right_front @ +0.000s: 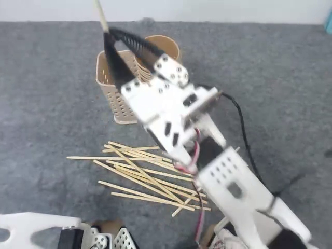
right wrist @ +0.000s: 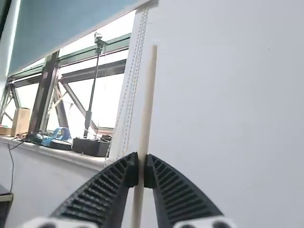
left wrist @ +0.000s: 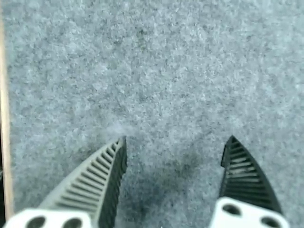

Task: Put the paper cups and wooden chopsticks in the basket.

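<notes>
Table [right_front: 46, 104]: grey felt-like cover.

Left gripper [left wrist: 178, 142]: 1, points down at bare cover. Jaws wide apart, nothing between them. Its arm's white body sits at the near-left corner of the table.

Basket [right_front: 111, 98]: 1, beige, perforated, upright, left of centre toward the far edge.

Right gripper [right_front: 108, 35]: 1, over the basket's left part, fingers angled up and away. In the right wrist view the jaws [right wrist: 141, 156] are pinched together on 1 chopstick [right wrist: 148, 95]. That stick [right_front: 100, 13] stands nearly upright and runs past the far edge of the table in the high view.

Pile [right_front: 145, 174]: loose chopsticks flat on the cover, near of the basket, around the centre. They cross each other; roughly a dozen, exact count not readable.

Cups [right_front: 168, 45]: several, brown, nested in a stack, at the basket's far-right corner. Inside or just behind the basket, cannot tell.

Right arm: runs from the near-right corner up to the basket and covers the pile's right end.
</notes>
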Robot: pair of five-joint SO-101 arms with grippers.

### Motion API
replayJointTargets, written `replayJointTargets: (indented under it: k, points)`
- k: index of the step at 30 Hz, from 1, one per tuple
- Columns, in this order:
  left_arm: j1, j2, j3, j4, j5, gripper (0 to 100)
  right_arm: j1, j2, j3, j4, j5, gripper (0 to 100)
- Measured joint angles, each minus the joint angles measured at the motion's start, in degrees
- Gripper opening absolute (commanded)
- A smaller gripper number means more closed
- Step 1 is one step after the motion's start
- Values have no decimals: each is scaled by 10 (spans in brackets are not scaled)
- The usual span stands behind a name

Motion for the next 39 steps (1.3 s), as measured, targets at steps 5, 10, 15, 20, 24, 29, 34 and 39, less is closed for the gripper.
replayJointTargets:
  k: [5,10,15,20,24,29,34,39]
  points:
    - [-5,0,0,0,0,310,22,148,-111,-14,0,8]
    - [-8,0,0,0,0,310,38,280,-216,-17,0,8]
    - [-8,0,0,0,0,310,51,370,-268,-18,0,10]
    - [-8,0,0,0,0,310,61,389,-272,-18,-1,10]
    - [-8,0,0,0,0,310,60,389,-272,1,-1,28]
    - [-8,0,0,2,0,310,61,383,-272,76,-23,132]
    - [-8,0,0,25,0,310,64,328,-272,164,-89,137]
    - [-2,0,0,61,0,310,63,236,-272,261,-130,137]
